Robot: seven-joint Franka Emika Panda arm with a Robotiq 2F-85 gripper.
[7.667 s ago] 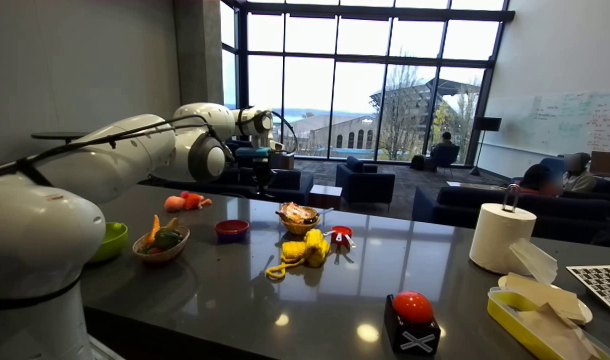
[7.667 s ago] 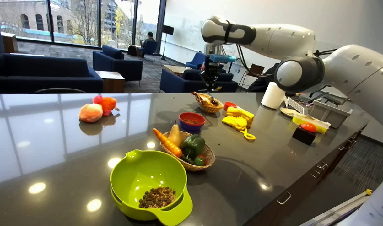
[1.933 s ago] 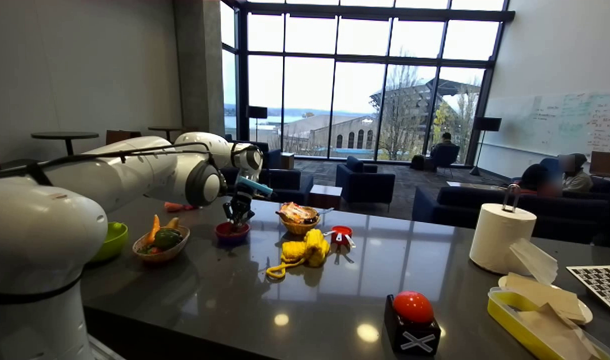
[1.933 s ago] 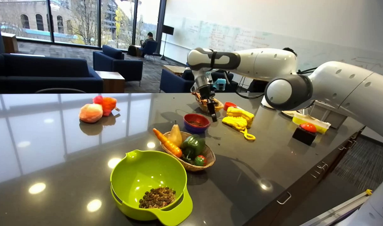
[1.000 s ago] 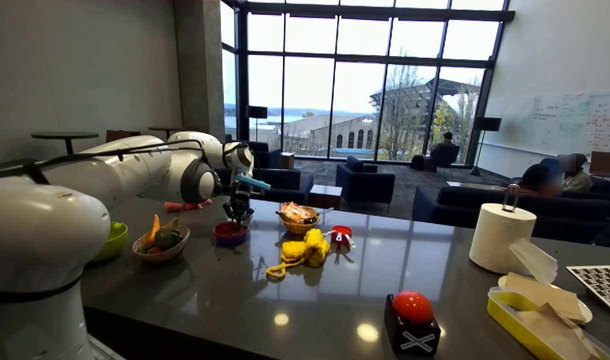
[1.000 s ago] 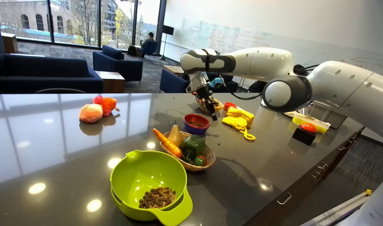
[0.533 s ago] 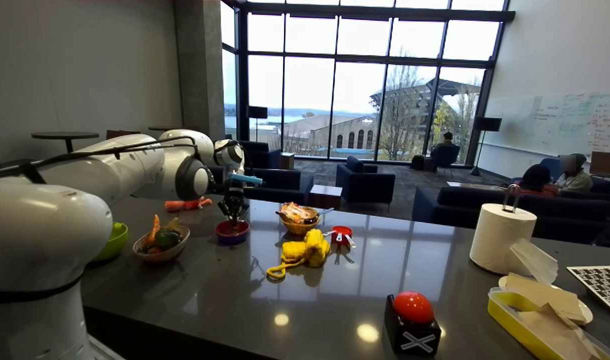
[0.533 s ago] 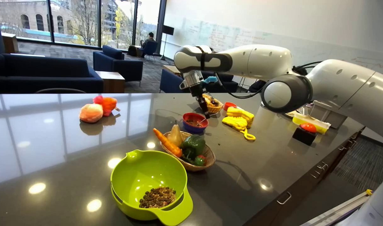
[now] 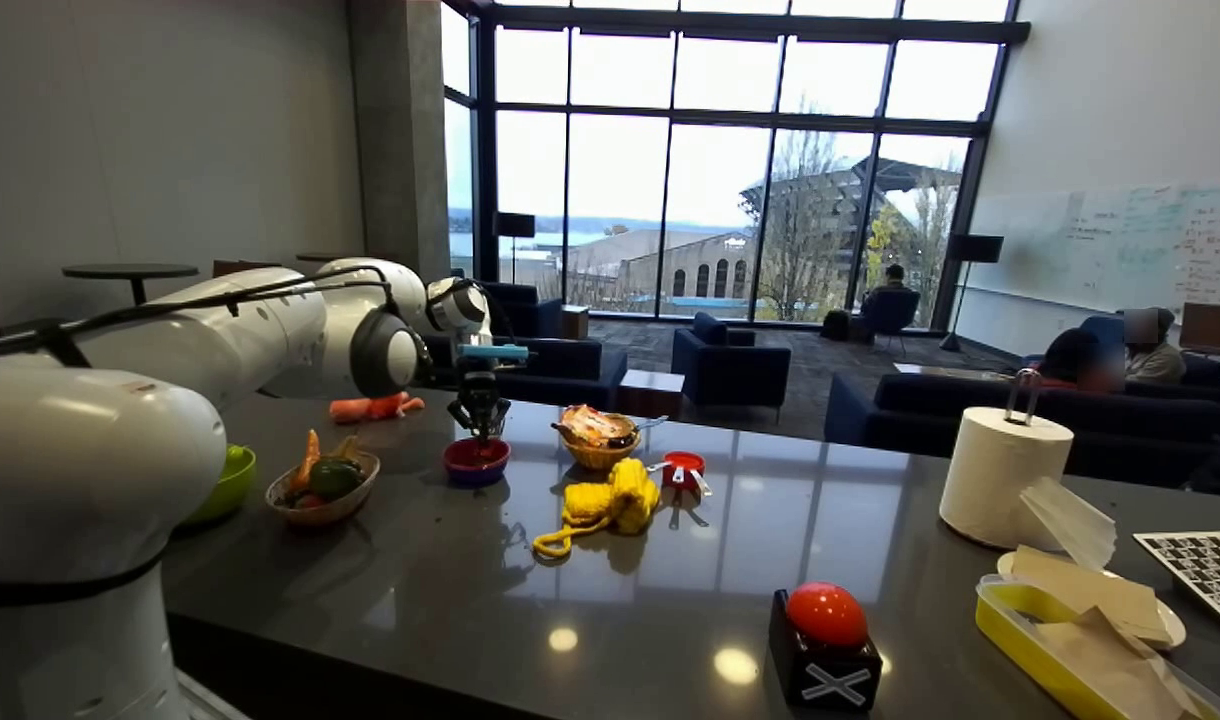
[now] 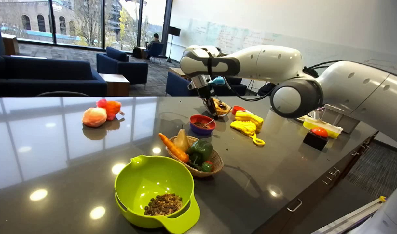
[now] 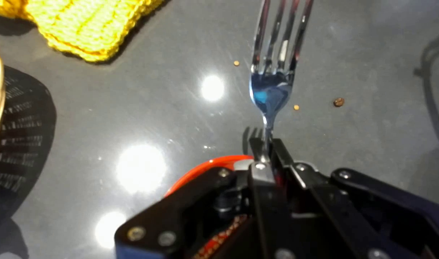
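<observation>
My gripper [image 9: 484, 436] is low over a small bowl [image 9: 477, 470], red inside and purple outside. The gripper [image 10: 215, 115] and bowl [image 10: 201, 130] also show in an exterior view, with brown grains in the bowl and a thin silver piece across its right rim. In the wrist view my gripper [image 11: 269, 148] is shut on a metal fork [image 11: 271, 90]. The fork's tines point away from the fingers, above the grey counter. Its handle is hidden behind the fingers. The bowl's red rim [image 11: 205, 167] shows beneath the fingers, which hide most of it.
A wicker basket [image 10: 218, 164] of vegetables and a green bowl [image 10: 156, 165] with grains stand near the bowl. Another basket [image 9: 598, 457], yellow knitted mitts [image 9: 610, 500] and a red cup [image 9: 684, 470] lie beyond. A plush toy [image 10: 102, 113] and red button [image 9: 827, 614] sit farther off.
My gripper has come down from above the counter's far side to the small bowl. In the last half second the gripper and bowl have shifted slightly together, rightward in an exterior view.
</observation>
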